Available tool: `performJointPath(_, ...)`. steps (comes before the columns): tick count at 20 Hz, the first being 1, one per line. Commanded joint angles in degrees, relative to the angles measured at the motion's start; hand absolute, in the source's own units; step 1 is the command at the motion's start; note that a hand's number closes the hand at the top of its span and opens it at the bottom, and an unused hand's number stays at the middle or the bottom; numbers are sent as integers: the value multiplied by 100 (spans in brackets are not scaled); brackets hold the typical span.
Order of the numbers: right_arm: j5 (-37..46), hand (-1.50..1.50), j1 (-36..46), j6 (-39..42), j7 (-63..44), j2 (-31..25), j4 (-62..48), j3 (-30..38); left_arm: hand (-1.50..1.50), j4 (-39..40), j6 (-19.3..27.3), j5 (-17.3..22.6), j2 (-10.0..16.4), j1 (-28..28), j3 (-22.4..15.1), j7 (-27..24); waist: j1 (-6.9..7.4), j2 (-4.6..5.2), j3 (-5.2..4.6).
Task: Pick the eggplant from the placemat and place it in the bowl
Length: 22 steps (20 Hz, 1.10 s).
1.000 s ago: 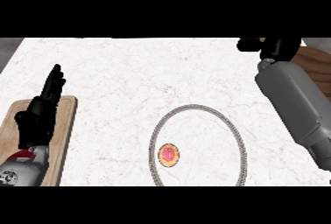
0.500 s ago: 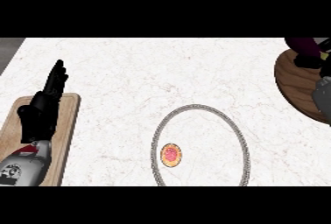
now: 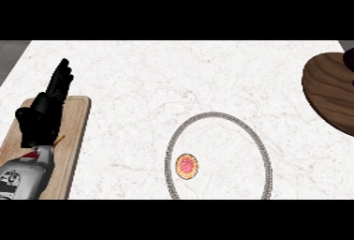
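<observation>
A round white placemat with a grey rim [image 3: 170, 154] lies at the lower middle of the counter. The only thing on it is a small orange and pink disc [image 3: 187, 166]. The dark wooden bowl [image 3: 328, 93] is cut off by the right edge. A dark purple sliver, seemingly the eggplant [image 3: 348, 61], shows over the bowl's far part at the picture's edge. Most of it is hidden. My left hand [image 3: 43, 117] rests open at the left, fingers up. My right hand shows nowhere.
A wooden cutting board [image 3: 72, 140] lies under my left forearm along the left edge. White marble counter spreads between the board, the placemat and the bowl.
My right arm and hand have gone out of the view at the right. More of the bowl now shows. My left hand has hardly moved.
</observation>
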State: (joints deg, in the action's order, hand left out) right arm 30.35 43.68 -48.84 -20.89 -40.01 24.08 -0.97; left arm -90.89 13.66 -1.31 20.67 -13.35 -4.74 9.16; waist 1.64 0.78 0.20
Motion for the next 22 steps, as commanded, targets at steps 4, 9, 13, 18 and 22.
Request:
performJointPath(4, -1125, -150, -231, 652, 1465, 97, -458, 1008, 0, 120, 79, -130, -225, -217, -114, 60, 37, 53, 22)
performJointPath(9, -1781, -150, -304, 1002, 2778, 134, -345, 1653, 0, 148, 11, -113, -148, -171, 3, -38, 50, 51, 23)
performJointPath(13, -2188, -150, -285, 792, 3567, 221, -386, 2172, 0, 218, 101, -264, -277, -207, -97, -82, 46, 51, 18)
performJointPath(18, -2737, -150, -525, 1263, 4315, -13, -570, 2790, 0, 207, 93, -311, -378, -34, -92, -91, -38, -5, 2)
performJointPath(22, -3149, -150, -937, 2048, 4540, -241, -368, 3089, 0, 171, -93, -208, -212, 294, 158, -367, -140, -61, -12)
